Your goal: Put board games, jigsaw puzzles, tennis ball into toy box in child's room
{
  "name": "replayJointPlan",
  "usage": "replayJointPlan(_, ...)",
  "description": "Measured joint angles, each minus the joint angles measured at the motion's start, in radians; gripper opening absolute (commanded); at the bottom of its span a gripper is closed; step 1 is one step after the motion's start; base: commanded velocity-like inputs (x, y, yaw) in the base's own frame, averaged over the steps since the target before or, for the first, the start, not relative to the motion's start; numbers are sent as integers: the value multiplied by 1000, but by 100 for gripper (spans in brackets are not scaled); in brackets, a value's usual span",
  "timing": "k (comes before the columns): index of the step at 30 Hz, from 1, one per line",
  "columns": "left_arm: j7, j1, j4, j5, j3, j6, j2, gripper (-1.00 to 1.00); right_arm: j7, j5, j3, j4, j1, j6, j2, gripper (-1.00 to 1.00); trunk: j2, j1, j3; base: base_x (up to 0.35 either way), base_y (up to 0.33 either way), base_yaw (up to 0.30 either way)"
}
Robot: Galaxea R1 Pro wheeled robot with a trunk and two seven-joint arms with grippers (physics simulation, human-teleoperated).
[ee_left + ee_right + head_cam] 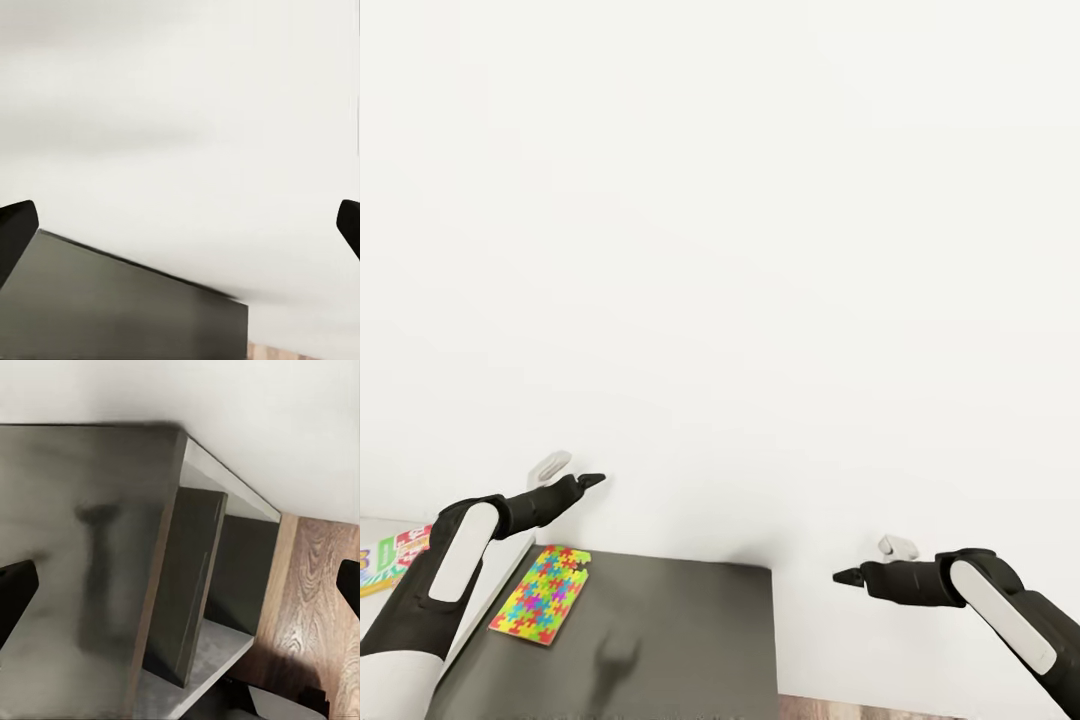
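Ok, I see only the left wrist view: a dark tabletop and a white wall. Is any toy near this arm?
Observer: Yes. In the head view a colourful jigsaw puzzle lies flat on the dark table, near its left edge, close to the left gripper.
Operator: Any other toy?
Observer: A board game shows at the far left, on a white surface left of the table.
Operator: And the right gripper?
Observer: The right gripper is open and empty, beyond the table's right edge.
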Motion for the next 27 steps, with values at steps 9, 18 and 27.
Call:
replayJointPlan(9,7,-8,46,-41,-2,-29,2,100,1,0,-1,0,3,0,0,100,0,0,0,-84,0,0)
replayJointPlan(18,17,10,91,-80,-5,-63,-1,100,4,1,7,-23,-25,-18,30,100,0,0,0,-9,0,0)
replayJointPlan(27,17,20,117,-79,-5,-73,-1,100,4,2,7,-23,-42,-18,40,100,0,0,0,0,0,0)
